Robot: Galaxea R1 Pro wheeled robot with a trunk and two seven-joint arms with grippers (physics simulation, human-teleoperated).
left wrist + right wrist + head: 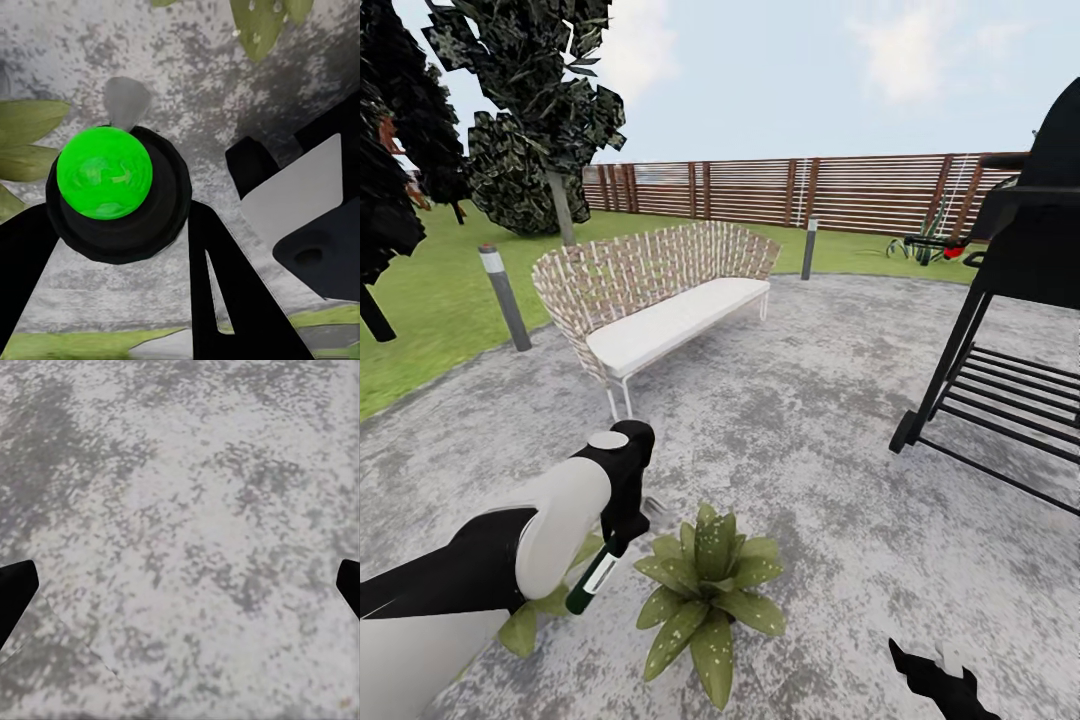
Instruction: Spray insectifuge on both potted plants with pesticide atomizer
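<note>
The pesticide atomizer (593,580) is gripped in the left gripper (610,548), tilted down over the mottled paving (810,420), right beside a potted plant (705,585). A second plant (530,620) is half hidden under the left arm. The right gripper (180,585) is held above bare paving with its fingers (15,592) spread wide open. A wicker bench (660,290) and black grill (1010,300) can be seen behind

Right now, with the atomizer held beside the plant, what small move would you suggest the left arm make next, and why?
Probably swing the left gripper a little toward the potted plant. It is shut on the pesticide atomizer, which hangs tilted at the rosette's edge, over the paving, so spray from there would likely miss much of the leaves.
</note>
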